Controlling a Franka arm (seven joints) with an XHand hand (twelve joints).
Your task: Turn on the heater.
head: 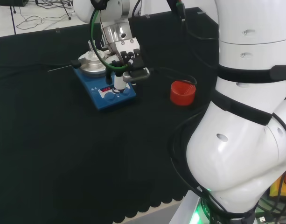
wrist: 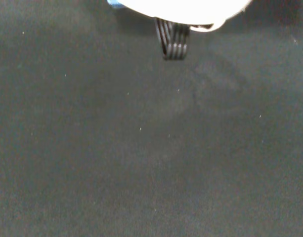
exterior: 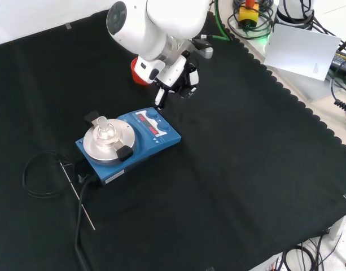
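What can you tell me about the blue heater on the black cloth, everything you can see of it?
The heater is a flat blue box lying level on the black cloth. A round silvery plate tops it, with a small clear piece standing at its middle. Its sloped front panel carries a lit red display and blue knobs. A black cable leaves its back. The hand reaches a finger down at a knob; contact is unclear.

From the head view I can't tell whether the hand actually touches the knobs of the heater; a finger covers them. In the front view my arm's white link hides most of the red ring near the cloth's far edge. The lit display is too small to read. A blurred white part of the hand is cut off at the wrist picture's edge.
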